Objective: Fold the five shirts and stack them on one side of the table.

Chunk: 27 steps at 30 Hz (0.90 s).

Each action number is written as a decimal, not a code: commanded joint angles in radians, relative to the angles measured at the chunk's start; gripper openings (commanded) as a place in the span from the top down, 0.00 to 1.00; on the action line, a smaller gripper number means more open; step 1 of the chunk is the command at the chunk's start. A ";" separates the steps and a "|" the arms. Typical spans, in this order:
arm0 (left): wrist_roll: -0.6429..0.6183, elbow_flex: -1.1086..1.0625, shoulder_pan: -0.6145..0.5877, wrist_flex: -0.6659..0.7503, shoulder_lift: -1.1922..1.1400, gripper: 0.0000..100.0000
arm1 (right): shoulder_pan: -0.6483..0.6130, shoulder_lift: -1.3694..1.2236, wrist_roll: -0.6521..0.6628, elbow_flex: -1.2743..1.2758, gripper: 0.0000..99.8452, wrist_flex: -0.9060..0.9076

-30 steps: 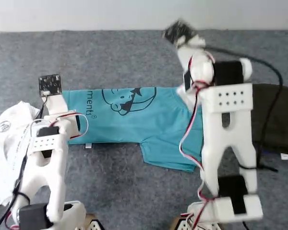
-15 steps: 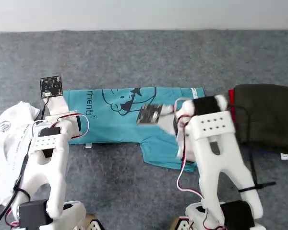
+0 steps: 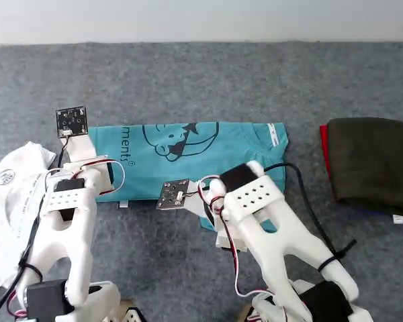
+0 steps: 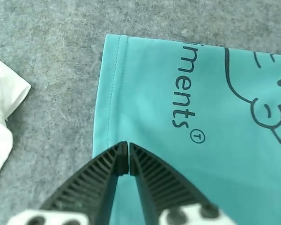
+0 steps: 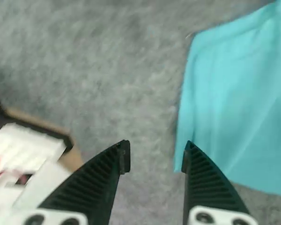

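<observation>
While flat on grey felt (image 3: 188, 74) by white wall (image 3: 188, 20), teal shirt (image 3: 154, 176) under shut left gripper (image 4: 128, 159); right gripper (image 5: 153, 157) spread.

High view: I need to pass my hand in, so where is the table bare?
Bare: the strip of grey table behind the teal shirt, up to the wall, and the gap between the teal shirt and the dark folded shirt. Crowded: the near edge, where the left arm and the right arm stand, and the left side, piled with white shirts.
</observation>
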<state>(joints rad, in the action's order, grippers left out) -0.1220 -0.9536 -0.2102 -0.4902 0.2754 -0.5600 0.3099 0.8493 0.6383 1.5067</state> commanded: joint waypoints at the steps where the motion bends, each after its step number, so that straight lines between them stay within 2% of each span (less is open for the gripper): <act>1: -0.003 0.002 -0.005 0.015 0.006 0.99 | -0.013 0.025 -0.041 0.074 0.81 -0.130; 5: -0.008 0.002 -0.005 0.014 0.006 0.99 | -0.013 0.035 -0.069 0.198 0.81 -0.274; 10: -0.002 0.010 -0.002 -0.028 0.006 0.99 | -0.012 0.036 -0.077 0.295 0.81 -0.354; 16: -0.002 0.008 -0.005 -0.032 0.006 0.99 | -0.012 0.036 -0.068 0.313 0.81 -0.361; 19: -0.002 0.008 -0.005 -0.032 0.006 0.99 | -0.010 0.033 0.028 0.338 0.81 -0.369; 27: -0.002 0.008 -0.003 -0.032 0.006 0.99 | 0.048 0.025 0.034 0.341 0.81 -0.418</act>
<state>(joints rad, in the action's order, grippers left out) -0.1220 -0.9551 -0.2102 -0.5132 0.2754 -0.5386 0.3176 0.8677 0.9774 1.1063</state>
